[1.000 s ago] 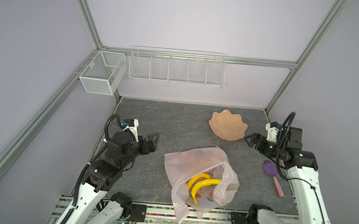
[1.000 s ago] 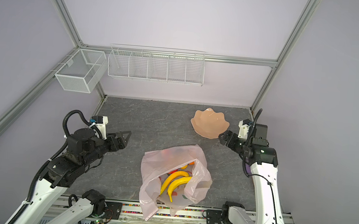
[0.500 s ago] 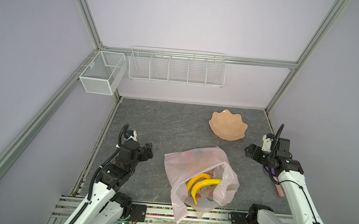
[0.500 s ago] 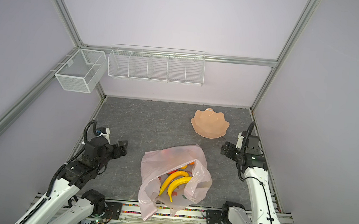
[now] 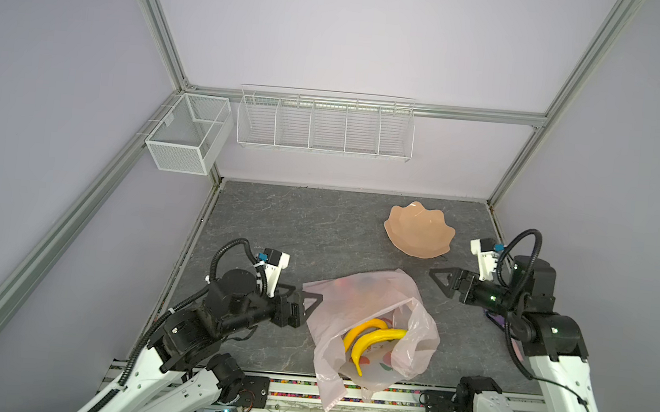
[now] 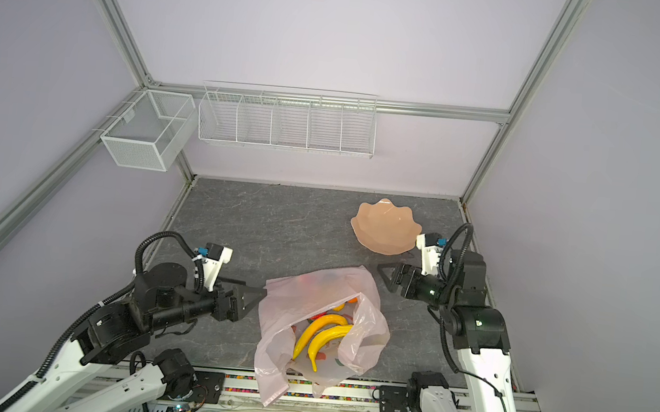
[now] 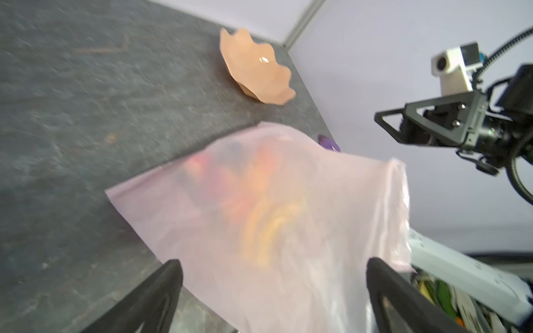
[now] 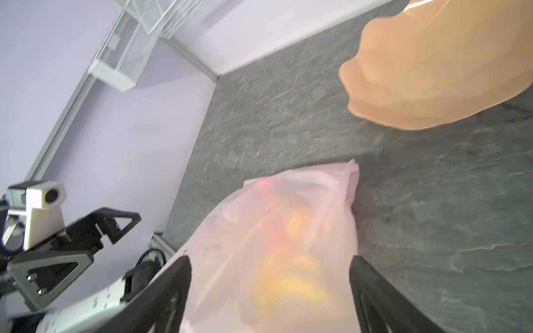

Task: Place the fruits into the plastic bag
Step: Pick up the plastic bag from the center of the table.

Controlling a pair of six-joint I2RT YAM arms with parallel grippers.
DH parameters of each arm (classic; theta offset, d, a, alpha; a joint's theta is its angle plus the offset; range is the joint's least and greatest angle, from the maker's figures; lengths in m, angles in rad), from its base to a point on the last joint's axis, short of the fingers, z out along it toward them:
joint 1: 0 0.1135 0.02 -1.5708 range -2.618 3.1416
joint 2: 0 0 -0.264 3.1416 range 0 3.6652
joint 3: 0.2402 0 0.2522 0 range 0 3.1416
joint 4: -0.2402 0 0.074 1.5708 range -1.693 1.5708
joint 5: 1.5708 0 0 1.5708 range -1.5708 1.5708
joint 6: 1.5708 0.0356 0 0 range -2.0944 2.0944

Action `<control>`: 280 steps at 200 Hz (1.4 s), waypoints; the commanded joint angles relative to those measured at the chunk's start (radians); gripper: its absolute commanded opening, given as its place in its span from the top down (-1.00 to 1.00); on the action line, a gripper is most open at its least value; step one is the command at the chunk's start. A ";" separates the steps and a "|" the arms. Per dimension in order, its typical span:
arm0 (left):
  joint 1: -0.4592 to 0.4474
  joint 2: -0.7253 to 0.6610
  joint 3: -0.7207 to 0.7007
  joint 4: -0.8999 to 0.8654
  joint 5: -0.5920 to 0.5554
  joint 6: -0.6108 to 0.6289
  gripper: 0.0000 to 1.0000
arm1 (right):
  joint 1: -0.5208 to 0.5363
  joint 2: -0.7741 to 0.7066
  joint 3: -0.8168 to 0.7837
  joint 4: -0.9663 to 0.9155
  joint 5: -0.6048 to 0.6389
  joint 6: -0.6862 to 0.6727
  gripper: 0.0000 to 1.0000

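- left gripper [image 5: 308,298]: spread wide, gripping nothing, tips just beside the plastic bag [image 5: 356,296]; contact not discernible.
- right gripper [image 5: 442,282]: spread wide, empty, apart from the bag on its right side, near the peach bowl [image 5: 418,232].
- two bananas [image 5: 373,337] and blurred red and orange fruits [image 7: 256,184] inside the bag, between both grippers.
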 commanded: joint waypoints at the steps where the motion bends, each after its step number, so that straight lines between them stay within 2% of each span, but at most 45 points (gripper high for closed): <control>1: -0.166 0.041 0.047 -0.191 -0.124 -0.111 -0.98 | 0.107 -0.021 0.013 -0.198 0.040 0.015 -0.78; 16: -0.295 0.062 0.064 -0.222 -0.201 -0.158 -0.98 | 0.161 -0.023 0.018 -0.238 0.079 0.011 -0.79; 25: -0.336 0.077 0.066 -0.225 -0.213 -0.172 -0.98 | 0.190 -0.016 0.020 -0.251 0.092 0.003 -0.81; 51: -0.367 0.161 0.080 -0.212 -0.161 -0.161 -0.98 | 0.271 0.022 0.030 -0.286 0.176 -0.024 -0.84; 75: -0.369 0.207 0.073 -0.164 -0.130 -0.162 -1.00 | 0.314 0.038 0.021 -0.268 0.205 -0.037 -0.86; 87: -0.370 0.221 0.058 -0.161 -0.132 -0.159 -0.90 | 0.324 0.054 0.000 -0.245 0.200 -0.040 -0.92; 95: -0.369 0.228 0.049 -0.158 -0.134 -0.161 -0.75 | 0.332 0.069 -0.009 -0.228 0.194 -0.042 -0.99; 111: -0.370 0.228 0.035 -0.135 -0.140 -0.163 -0.24 | 0.348 0.093 -0.012 -0.200 0.189 -0.040 -0.71; 127: -0.369 0.218 0.034 -0.121 -0.169 -0.162 0.19 | 0.354 0.106 -0.014 -0.174 0.184 -0.036 -0.24; 161: -0.338 0.247 0.070 -0.094 -0.176 -0.120 0.73 | 0.355 0.159 -0.010 -0.144 0.174 -0.030 0.67; 169: -0.313 0.259 0.082 -0.088 -0.172 -0.108 0.82 | 0.355 0.176 0.001 -0.144 0.186 -0.024 0.85; 183: -0.236 0.271 0.111 -0.077 -0.154 -0.084 1.00 | 0.354 0.213 0.037 -0.109 0.222 -0.022 0.86; 205: -0.055 0.299 0.208 -0.088 -0.101 -0.009 1.00 | 0.345 0.294 0.160 -0.117 0.256 -0.037 0.86; 225: 0.092 0.378 0.339 -0.123 -0.047 0.095 1.00 | 0.317 0.375 0.272 -0.103 0.256 -0.045 0.86; 250: 0.223 0.498 0.492 -0.131 0.011 0.215 1.00 | 0.259 0.486 0.419 -0.097 0.250 -0.039 0.87; 280: 0.371 0.633 0.654 -0.103 0.095 0.288 1.00 | 0.190 0.598 0.579 -0.080 0.228 -0.016 0.86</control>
